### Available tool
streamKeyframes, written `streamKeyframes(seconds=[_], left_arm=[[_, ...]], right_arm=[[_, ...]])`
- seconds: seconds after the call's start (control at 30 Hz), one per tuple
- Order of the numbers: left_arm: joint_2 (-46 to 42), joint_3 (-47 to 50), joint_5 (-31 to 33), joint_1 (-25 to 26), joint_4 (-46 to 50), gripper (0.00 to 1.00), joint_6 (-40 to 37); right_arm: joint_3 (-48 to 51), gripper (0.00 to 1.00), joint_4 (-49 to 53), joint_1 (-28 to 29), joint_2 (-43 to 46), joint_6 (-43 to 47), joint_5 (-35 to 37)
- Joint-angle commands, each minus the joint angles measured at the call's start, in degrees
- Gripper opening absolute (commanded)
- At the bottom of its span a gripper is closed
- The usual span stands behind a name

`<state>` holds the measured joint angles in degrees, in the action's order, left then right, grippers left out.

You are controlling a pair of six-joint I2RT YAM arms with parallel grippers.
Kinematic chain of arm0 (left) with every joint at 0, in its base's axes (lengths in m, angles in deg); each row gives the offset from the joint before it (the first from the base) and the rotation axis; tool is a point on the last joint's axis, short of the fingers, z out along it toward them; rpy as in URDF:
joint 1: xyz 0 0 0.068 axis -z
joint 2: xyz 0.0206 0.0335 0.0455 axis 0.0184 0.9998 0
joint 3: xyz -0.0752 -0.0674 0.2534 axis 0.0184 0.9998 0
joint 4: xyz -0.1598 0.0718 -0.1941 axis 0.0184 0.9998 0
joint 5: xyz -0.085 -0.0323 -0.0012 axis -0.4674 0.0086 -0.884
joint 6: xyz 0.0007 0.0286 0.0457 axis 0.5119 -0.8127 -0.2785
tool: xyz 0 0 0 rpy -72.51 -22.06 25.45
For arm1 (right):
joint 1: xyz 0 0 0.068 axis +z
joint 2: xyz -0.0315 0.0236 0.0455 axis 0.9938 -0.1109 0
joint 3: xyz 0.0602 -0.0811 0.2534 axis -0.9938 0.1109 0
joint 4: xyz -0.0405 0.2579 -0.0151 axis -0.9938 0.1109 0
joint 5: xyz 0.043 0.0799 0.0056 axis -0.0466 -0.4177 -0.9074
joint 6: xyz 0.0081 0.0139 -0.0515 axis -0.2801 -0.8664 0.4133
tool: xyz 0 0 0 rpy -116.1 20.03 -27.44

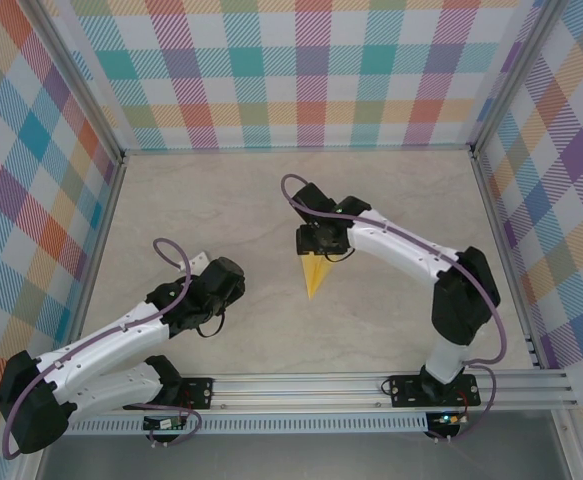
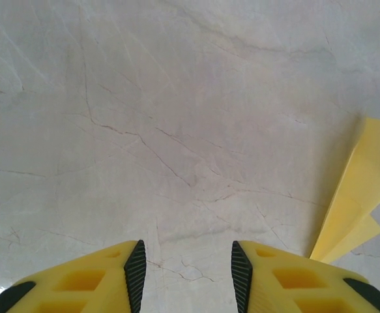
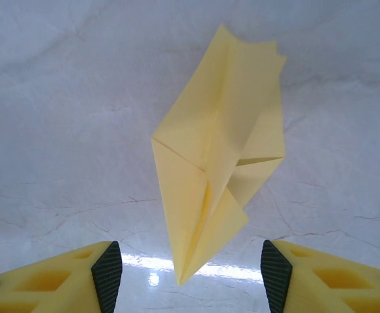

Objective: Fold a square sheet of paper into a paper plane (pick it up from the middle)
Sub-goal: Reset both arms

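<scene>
Yellow paper plane (image 3: 216,163) lies loose — left fingers (image 2: 135,274) and right fingers (image 3: 108,277) parted, empty.

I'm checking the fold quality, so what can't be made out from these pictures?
Top view: the far end of the paper plane runs under the right tool; creases too small to read.
Left wrist view: the frame's right edge cuts the plane off.
Right wrist view: its underside lies against the table, hidden.

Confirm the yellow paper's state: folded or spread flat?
Folded. The paper plane is a narrow pointed dart with layered flaps and a centre crease, lying on the table, ungripped.
</scene>
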<state>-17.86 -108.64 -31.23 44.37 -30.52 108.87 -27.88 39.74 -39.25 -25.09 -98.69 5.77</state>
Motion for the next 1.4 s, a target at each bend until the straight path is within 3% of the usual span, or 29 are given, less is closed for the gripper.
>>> streamKeyframes(seconds=[0.0,0.17,0.3,0.43,0.53,0.7,0.83,0.9,1.1,1.27,1.37], left_arm=[[-0.7,-1.5,1.9,-0.7,-0.6,0.45,-2.3],[-1.7,-1.7,3.1,-0.7,-0.9,0.56,-5.6],[-3.1,-2.7,6.2,-0.7,-1.1,0.68,-11.9],[-4.3,-3.3,15.9,-0.9,-0.6,0.88,-18.6],[-4.0,-4.0,24.5,-2.2,0.1,0.94,-24.5],[2.3,-5.9,27.8,-13.6,0.6,0.98,-32.1],[10.1,-7.8,30.9,-20.8,0.8,1.00,-34.0],[12.7,-6.0,31.3,-23.3,-4.5,1.00,-37.9],[15.6,2.1,23.9,-28.5,-26.1,1.00,-50.0],[16.5,13.6,17.7,-29.1,-55.2,1.00,-57.2],[19.7,15.6,14.4,-29.4,-64.3,1.00,-60.8]], right_arm=[[3.1,0.62,0.3,-1.1,4.7,0.2,5.2],[11.1,0.61,-3.4,-4.1,13.4,-1.0,8.2],[18.1,0.64,-5.6,-8.1,21.7,-0.6,15.6],[26.8,0.78,-11.4,-14.4,29.3,4.1,20.4],[33.0,0.83,-17.0,-19.7,33.5,10.3,22.5],[45.8,1.00,-38.1,-25.5,34.2,24.6,22.3],[48.1,1.00,-45.5,-29.8,26.0,26.7,19.0],[50.6,1.00,-53.9,-30.4,22.9,29.5,16.4],[55.8,1.00,-76.9,-32.4,17.9,36.7,3.1],[59.1,1.00,-87.8,-36.0,15.5,42.2,-7.3],[61.3,1.00,-91.2,-38.3,16.3,41.7,-11.4]])
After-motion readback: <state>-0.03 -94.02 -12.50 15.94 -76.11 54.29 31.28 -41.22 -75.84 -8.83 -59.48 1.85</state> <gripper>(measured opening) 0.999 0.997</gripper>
